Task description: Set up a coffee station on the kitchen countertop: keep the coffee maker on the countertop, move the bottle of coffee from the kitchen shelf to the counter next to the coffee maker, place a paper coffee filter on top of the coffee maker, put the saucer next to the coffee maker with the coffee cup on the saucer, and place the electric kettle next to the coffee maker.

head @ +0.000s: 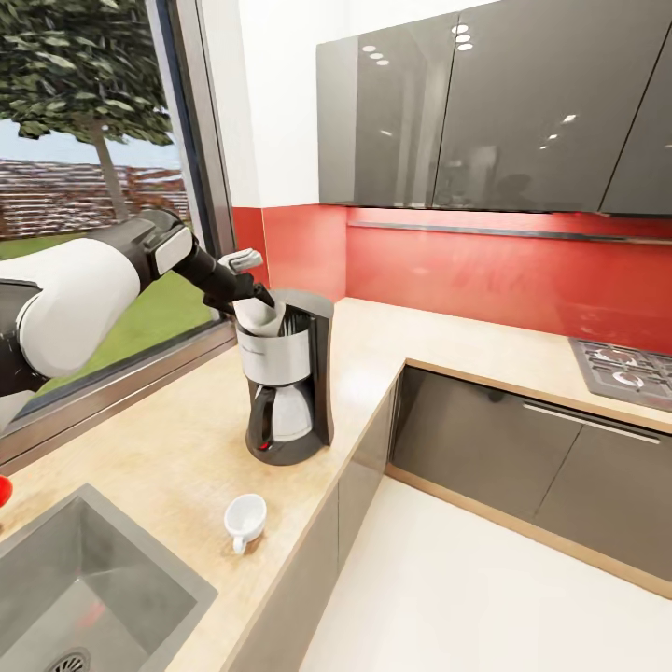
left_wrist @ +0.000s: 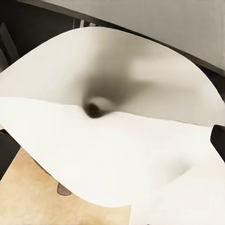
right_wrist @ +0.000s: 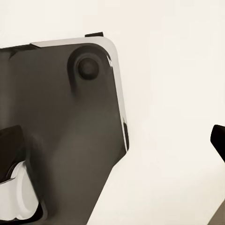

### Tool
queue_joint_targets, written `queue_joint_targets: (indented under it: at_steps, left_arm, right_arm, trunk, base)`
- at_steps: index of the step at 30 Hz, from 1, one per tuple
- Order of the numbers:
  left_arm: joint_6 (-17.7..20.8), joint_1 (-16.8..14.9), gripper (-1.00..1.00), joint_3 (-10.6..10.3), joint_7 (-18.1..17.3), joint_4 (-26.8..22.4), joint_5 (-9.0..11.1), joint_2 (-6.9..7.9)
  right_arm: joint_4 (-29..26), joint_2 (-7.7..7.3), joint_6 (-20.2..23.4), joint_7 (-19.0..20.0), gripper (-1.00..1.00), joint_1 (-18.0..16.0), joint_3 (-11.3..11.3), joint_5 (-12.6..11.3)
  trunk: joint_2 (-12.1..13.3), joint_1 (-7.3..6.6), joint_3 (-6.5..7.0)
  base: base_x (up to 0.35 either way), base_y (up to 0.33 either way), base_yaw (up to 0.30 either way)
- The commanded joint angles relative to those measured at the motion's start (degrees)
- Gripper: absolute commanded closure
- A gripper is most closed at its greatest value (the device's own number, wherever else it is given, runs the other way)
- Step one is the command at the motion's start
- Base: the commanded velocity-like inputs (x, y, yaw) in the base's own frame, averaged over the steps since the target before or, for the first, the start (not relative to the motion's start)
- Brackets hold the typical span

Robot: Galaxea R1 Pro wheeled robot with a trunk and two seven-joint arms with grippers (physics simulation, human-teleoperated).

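The coffee maker (head: 297,383) stands on the kitchen countertop (head: 177,448) by the window, its glass carafe in place. A white paper coffee filter (head: 259,317) lies tilted at the top left edge of the machine. My left gripper (head: 257,280) is right over it, fingers spread on either side, open. In the left wrist view the paper coffee filter (left_wrist: 108,136) bulges close to the lens between the dark fingertips (left_wrist: 218,139). The coffee cup (head: 245,518) lies on the counter in front of the machine. My right gripper (right_wrist: 114,143) is open and holds nothing.
A steel sink (head: 84,588) is set into the counter at the lower left, with a red object (head: 3,490) at the frame edge. A gas hob (head: 623,369) sits on the far counter run. Dark wall cabinets (head: 485,103) hang above a red backsplash. Pale floor lies on the right.
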Motion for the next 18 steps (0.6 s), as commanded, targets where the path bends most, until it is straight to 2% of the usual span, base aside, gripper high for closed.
queue_joint_targets:
  at_steps: [1,9,14,18]
  left_arm:
    - [-0.1,-0.1,-1.00,-0.4,-0.6,0.1,-0.3,0.02]
    - [-0.2,-0.6,-1.00,-0.3,-0.6,-0.6,-0.5,0.05]
    - [-0.2,-0.5,-1.00,-0.3,-0.6,-4.9,-0.5,0.04]
    - [-0.2,-0.5,-1.00,-0.2,-0.6,-6.1,-0.5,-0.01]
  right_arm:
    - [0.0,-0.02,-0.2,0.0,-1.00,0.0,0.2,-0.5]
    - [0.0,-0.01,-0.2,0.0,-1.00,-0.1,0.2,-0.5]
    - [0.0,-0.05,-0.2,-0.1,-1.00,0.0,0.2,-0.5]
    - [0.0,-0.09,-0.2,-0.1,-1.00,0.0,0.2,-0.5]
  trunk:
    - [-0.1,0.04,-0.13]
    - [-0.1,0.04,-0.13]
    - [-0.1,0.04,-0.13]
    - [-0.1,0.04,-0.13]
  base:
    - [0.000,0.000,0.000]
    - [0.000,0.000,0.000]
    - [0.000,0.000,0.000]
    - [0.000,0.000,0.000]
